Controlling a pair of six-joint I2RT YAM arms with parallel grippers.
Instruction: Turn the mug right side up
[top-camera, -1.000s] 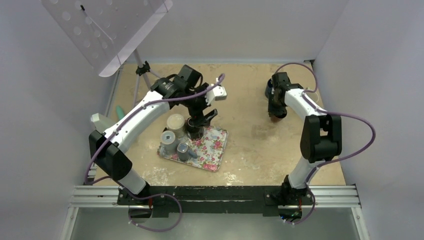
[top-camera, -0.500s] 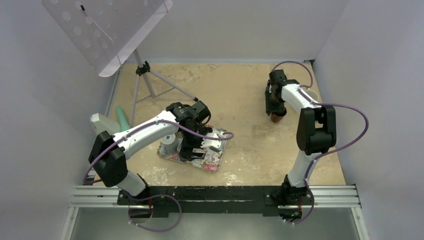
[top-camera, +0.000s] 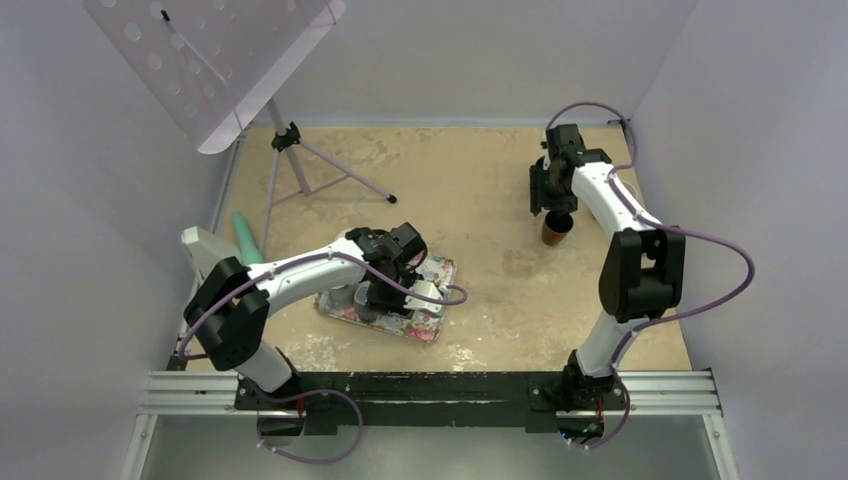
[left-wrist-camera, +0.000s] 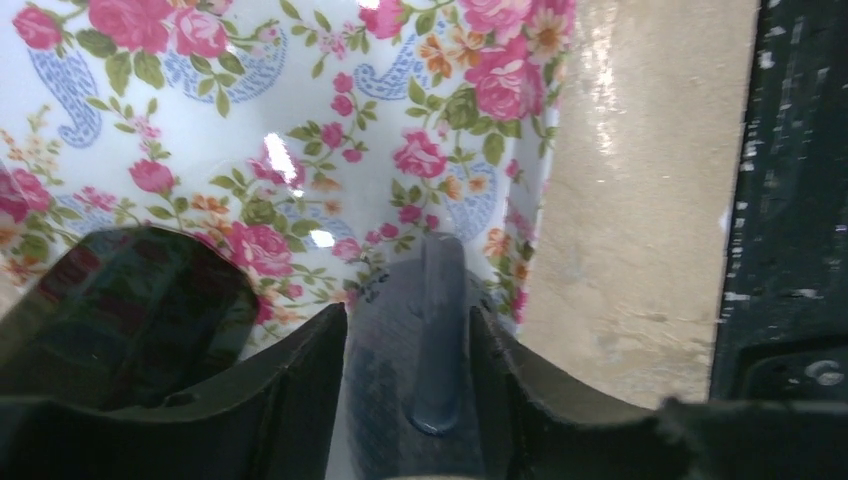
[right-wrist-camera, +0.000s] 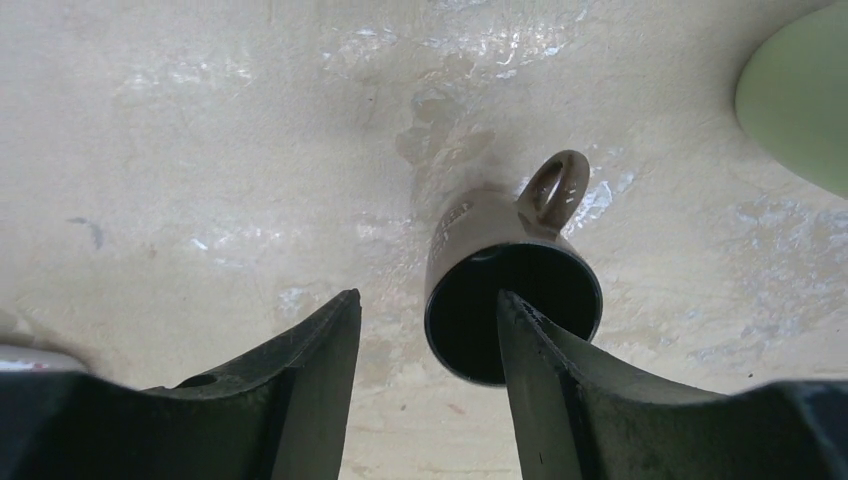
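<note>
Mug (left-wrist-camera: 420, 390), the grey one, sits on the floral tray (left-wrist-camera: 250, 120) nearest the arm bases, its handle ridge facing the camera. The left claw (left-wrist-camera: 408, 325) has narrowed around it, but I cannot tell whether the fingers press it yet. The grip should close squarely across the handle, clear of the dark mug (left-wrist-camera: 120, 290) just beside it, then lift before rotating. Farther off, the right claw (right-wrist-camera: 428, 305) hangs apart, holding nothing, above a brown mug (right-wrist-camera: 510, 290) standing mouth-up on the worktop (right-wrist-camera: 200, 150).

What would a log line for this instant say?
brown mug: upright on table | right hand: open, above it | left hand: closing on grey cup on floral tray
</note>
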